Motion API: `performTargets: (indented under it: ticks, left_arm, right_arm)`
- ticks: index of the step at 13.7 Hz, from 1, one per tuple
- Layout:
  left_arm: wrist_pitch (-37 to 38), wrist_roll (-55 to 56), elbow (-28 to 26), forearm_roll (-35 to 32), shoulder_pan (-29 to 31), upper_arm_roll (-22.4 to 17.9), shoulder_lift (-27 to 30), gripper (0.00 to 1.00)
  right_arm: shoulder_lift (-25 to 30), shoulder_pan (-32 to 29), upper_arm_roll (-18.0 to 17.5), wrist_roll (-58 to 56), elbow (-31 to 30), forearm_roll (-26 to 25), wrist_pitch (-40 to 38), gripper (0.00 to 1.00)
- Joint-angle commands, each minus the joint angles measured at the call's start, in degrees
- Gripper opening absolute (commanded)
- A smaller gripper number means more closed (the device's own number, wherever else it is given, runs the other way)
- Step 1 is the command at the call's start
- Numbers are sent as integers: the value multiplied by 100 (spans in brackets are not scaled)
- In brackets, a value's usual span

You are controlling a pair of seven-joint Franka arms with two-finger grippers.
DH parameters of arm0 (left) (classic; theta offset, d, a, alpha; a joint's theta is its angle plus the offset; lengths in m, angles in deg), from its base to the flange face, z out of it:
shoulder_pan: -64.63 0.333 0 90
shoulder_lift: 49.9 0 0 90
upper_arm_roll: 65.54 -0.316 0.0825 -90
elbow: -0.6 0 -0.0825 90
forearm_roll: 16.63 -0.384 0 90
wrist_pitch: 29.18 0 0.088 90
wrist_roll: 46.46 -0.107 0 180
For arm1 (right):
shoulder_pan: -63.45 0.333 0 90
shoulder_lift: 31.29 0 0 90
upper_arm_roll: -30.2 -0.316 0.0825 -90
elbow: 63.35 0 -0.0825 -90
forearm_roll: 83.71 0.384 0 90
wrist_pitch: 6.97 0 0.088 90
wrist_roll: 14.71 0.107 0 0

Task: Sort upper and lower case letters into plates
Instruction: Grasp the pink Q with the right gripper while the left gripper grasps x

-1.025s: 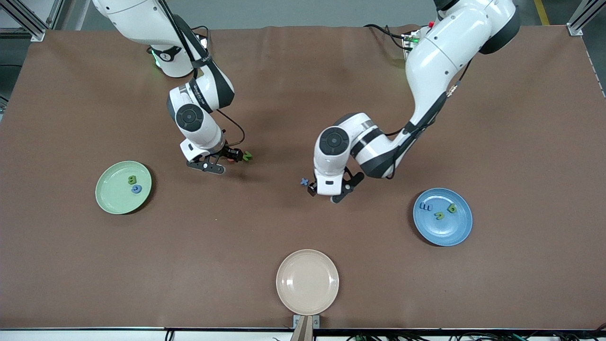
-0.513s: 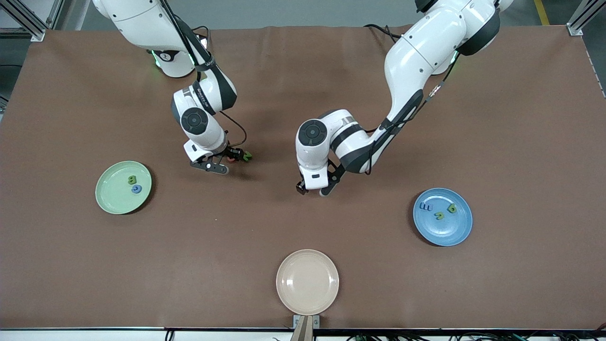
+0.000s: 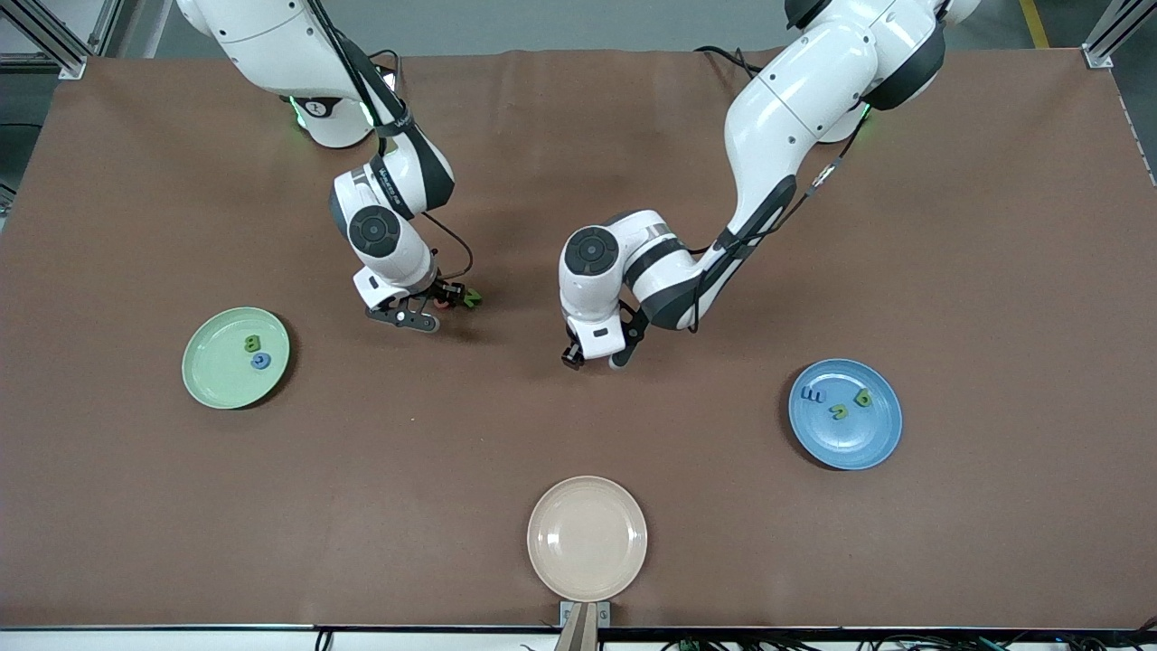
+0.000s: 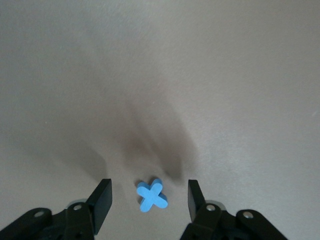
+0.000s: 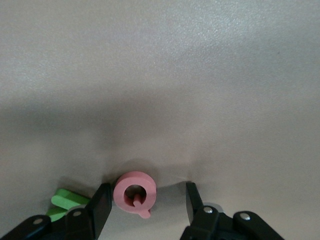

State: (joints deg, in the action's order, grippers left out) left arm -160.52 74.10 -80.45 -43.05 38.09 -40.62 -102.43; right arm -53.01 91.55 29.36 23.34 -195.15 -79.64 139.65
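A blue "x" (image 4: pixel 151 195) lies flat on the brown table between the fingers of my left gripper (image 4: pixel 148 189), which is open with a gap on each side. In the front view the left gripper (image 3: pixel 592 358) is low at mid-table and its wrist hides the x. My right gripper (image 5: pixel 147 192) is open around a pink "Q" (image 5: pixel 134 192); one finger stands right beside it and the other is apart. A green letter (image 3: pixel 472 296) lies just outside the right gripper (image 3: pixel 432 307). The pale green plate (image 3: pixel 212 384) holds two letters. The blue plate (image 3: pixel 872 443) holds three.
A cream-beige plate (image 3: pixel 587 570) sits at the table edge nearest the front camera, with nothing in it. The green plate is toward the right arm's end and the blue plate toward the left arm's end. The brown table cover (image 3: pixel 407 470) spreads between them.
My left gripper has shifted toward the right arm's end and come down around the blue x, covering it in the front view. Both grippers' fingers have narrowed. The right hand moved only slightly.
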Motion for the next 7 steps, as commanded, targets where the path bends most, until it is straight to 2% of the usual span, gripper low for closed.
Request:
performTargets:
  ticks: [1, 3, 5, 7]
  left_arm:
    - [-32, 81, 142, 76, -88, -75, -73, 67]
    - [-41, 81, 186, 76, -97, -75, -90, 63]
    - [-41, 81, 387, 76, -176, -75, -230, 54]
    - [-41, 81, 397, 76, -176, -83, -240, 52]
  right_arm:
    - [1, 99, 49, 80, -109, 68, 103, 57]
    - [-8, 99, 49, 71, -101, 68, 103, 51]
    - [-34, 108, 49, 71, -101, 68, 112, 45]
    - [-43, 108, 49, 71, -101, 68, 182, 39]
